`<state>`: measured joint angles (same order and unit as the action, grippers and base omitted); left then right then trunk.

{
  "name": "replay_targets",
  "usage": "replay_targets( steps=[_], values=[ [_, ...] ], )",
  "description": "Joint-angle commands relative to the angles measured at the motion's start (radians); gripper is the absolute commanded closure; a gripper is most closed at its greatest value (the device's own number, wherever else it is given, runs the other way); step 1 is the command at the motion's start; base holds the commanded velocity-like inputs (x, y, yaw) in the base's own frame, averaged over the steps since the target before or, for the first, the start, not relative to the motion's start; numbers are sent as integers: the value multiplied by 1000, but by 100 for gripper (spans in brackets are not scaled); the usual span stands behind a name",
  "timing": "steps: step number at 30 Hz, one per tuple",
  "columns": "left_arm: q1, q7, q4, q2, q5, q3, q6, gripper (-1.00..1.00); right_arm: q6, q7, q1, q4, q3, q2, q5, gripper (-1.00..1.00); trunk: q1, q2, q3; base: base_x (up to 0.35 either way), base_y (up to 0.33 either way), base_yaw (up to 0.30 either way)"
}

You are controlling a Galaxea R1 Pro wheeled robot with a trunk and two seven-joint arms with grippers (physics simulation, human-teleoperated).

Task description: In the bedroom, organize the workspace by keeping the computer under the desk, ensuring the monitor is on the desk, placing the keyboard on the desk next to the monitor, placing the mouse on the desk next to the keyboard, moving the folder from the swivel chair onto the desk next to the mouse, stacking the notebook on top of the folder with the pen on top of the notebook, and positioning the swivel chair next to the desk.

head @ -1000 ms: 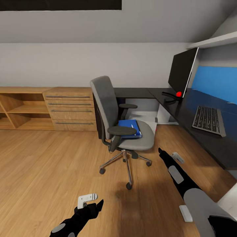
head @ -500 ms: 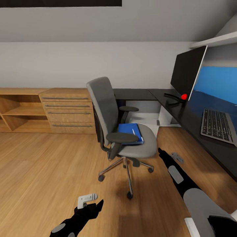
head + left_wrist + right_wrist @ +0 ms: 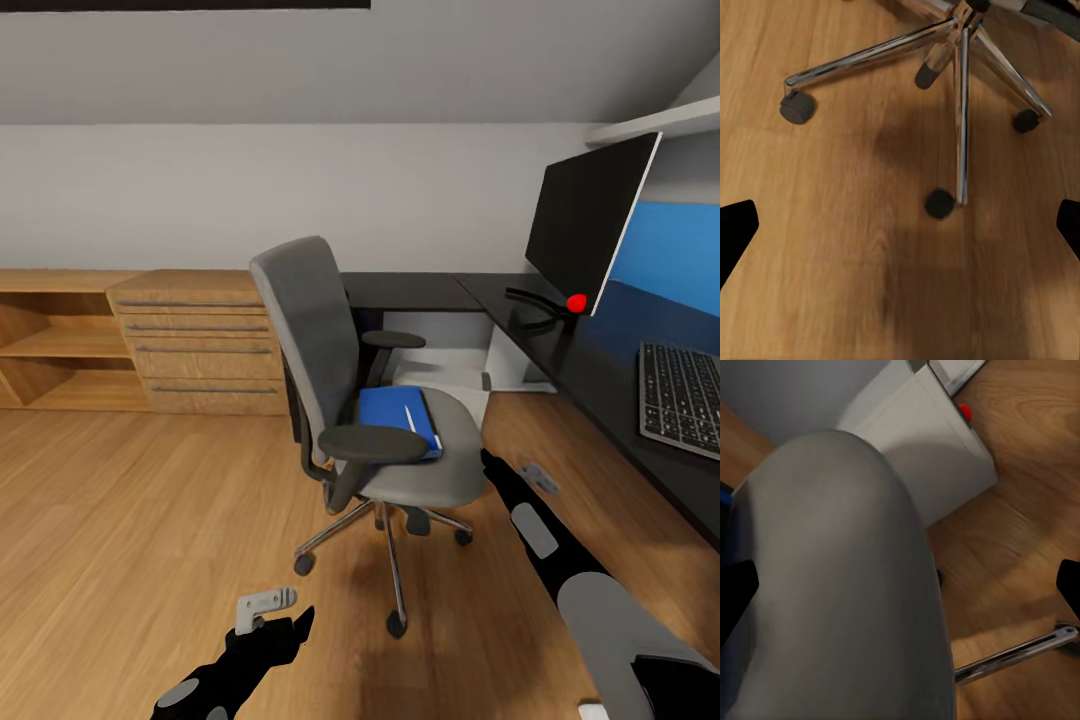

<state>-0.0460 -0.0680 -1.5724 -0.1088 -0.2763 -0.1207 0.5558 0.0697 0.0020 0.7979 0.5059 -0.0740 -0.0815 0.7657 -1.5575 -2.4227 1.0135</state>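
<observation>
The grey swivel chair [image 3: 372, 425] stands on the wood floor, apart from the black desk [image 3: 545, 335]. On its seat lies the blue folder [image 3: 400, 420] with the white pen [image 3: 409, 418] on top. The black monitor [image 3: 590, 225] and the keyboard [image 3: 685, 395] are on the desk. A light grey computer [image 3: 445, 350] sits under the desk. My right gripper [image 3: 490, 462] is open just beside the seat's edge [image 3: 832, 585]. My left gripper [image 3: 298, 625] hangs open low over the floor near the chair's chrome base [image 3: 960, 90]. The mouse and notebook are out of view.
A wooden dresser [image 3: 195, 340] and open shelves [image 3: 50, 345] line the back wall at the left. A small red ball [image 3: 576, 301] rests by the monitor's foot. A blue wall panel [image 3: 680, 245] is behind the desk. Open floor lies left of the chair.
The whole picture has shifted: the camera has come closer to the chair, and the desk, monitor and keyboard have slid rightward in view. Both arms hold the same pose.
</observation>
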Motion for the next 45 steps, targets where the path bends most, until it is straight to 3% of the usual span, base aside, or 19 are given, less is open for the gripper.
replay_targets(
  steps=[1, 26, 45],
  values=[
    [0, -7, -1, 0, -10, 0, 4, -100, 3, 0, 0, 0, 2, 0, 11, -100, 0, 0, 1, 239, 0, 0],
    [0, -7, -1, 0, -11, 0, 4, -100, 4, -2, 0, -4, 2, 3, 9, -100, 0, 0, 1, 97, 0, 9],
    [0, -9, 0, -2, -9, 0, 4, -100, 5, 1, 0, -4, 2, 3, 9, -100, 0, 0, 1, 0, 0, 258]
  ],
)
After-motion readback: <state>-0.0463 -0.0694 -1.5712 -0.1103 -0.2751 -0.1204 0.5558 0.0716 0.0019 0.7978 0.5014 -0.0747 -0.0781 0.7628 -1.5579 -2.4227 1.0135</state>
